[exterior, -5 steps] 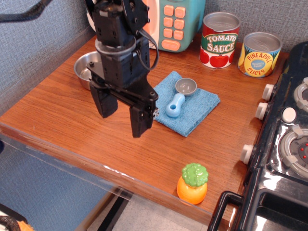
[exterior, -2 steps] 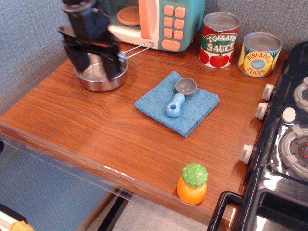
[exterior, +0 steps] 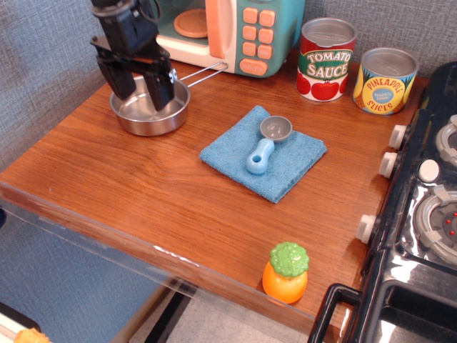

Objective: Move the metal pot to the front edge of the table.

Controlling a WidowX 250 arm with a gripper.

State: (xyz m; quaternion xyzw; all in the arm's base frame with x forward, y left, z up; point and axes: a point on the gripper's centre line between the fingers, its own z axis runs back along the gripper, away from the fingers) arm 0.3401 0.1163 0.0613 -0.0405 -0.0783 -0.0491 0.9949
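The metal pot (exterior: pixel 148 114) is a shallow shiny steel pan at the back left of the wooden table (exterior: pixel 143 193), its thin wire handle (exterior: pixel 203 72) pointing right toward the toy microwave. My black gripper (exterior: pixel 141 91) hangs right over the pot with its jaws open. One finger (exterior: pixel 121 83) is over the pot's left rim, the other finger (exterior: pixel 160 91) is over its inside. I cannot tell if the fingers touch the pot.
A blue cloth (exterior: pixel 263 152) with a small grey scoop with a blue handle (exterior: pixel 265 143) lies mid-table. A tomato sauce can (exterior: pixel 326 59) and a pineapple can (exterior: pixel 385 80) stand at the back. A toy microwave (exterior: pixel 228 32) is behind the pot. An orange toy vegetable (exterior: pixel 285 271) is by the front edge. A black toy stove (exterior: pixel 421 214) is at right.
My gripper moved from the middle of the table back and left to over the pot, then dropped slightly lower and closer to the pot. The pot has not moved.
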